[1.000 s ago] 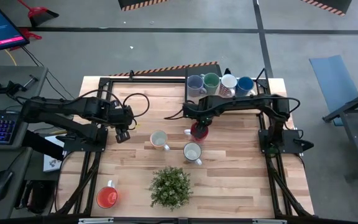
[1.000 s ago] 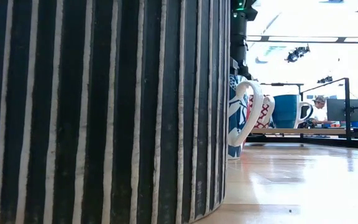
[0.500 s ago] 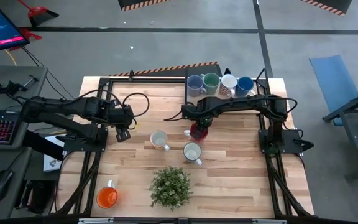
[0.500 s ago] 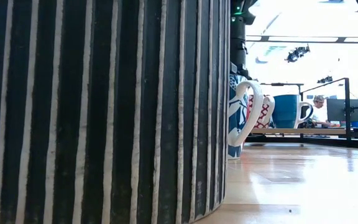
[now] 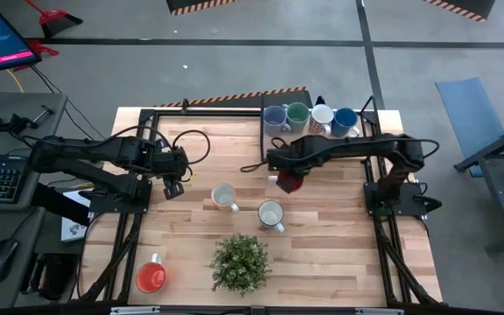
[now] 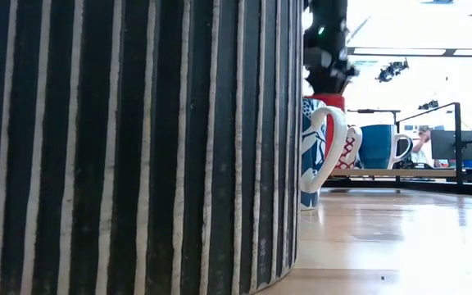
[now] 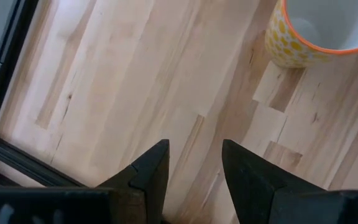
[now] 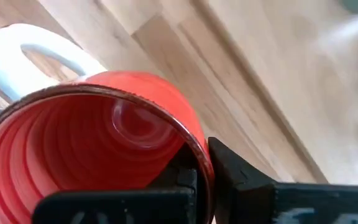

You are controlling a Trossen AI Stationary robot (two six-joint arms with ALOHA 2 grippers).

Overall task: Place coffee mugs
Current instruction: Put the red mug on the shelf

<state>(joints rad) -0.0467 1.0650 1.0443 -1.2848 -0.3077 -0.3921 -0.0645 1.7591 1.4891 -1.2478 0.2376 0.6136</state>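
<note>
1. I have the red mug near the centre of the high view, just below the row of four mugs at the bench's upper edge.
2. It looks rigid, glazed ceramic: slick, breakable, light enough for one arm. I judge the rim wall the best hold.
3. My right gripper is clamped on that rim, one finger inside, one outside, white handle free.
4. The right arm reaches leftward across the frame.
5. My left gripper hangs parted, empty, at centre left.
</note>
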